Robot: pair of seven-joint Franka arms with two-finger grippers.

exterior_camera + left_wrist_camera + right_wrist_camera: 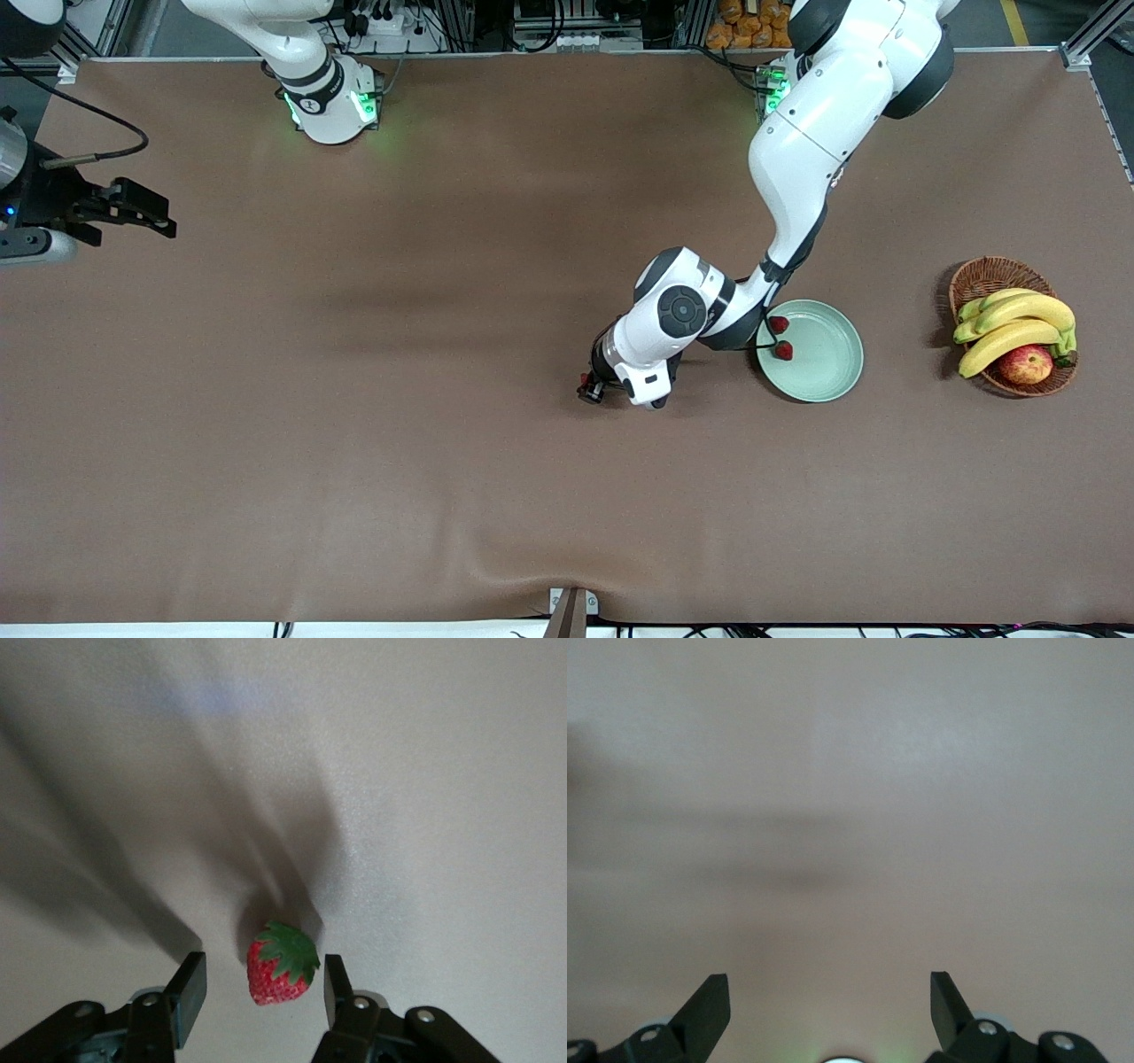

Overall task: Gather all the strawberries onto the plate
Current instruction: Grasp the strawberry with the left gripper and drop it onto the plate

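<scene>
Left end effector (257, 992) is spread wide around one strawberry (280, 966) on the bench (354, 443), beside the plate (828, 372) holding two strawberries (781, 338). Right end effector (830, 1005) is moving, fingers wide apart.

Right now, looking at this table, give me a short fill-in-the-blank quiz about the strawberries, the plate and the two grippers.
1. The plate holds ____ strawberries.
2. The third strawberry lies on the table between the fingers of the ____ gripper.
3. That gripper's fingers are ____, not touching the berry.
4. The right gripper is open over bare ____.

Answers: two; left; open; table
</scene>
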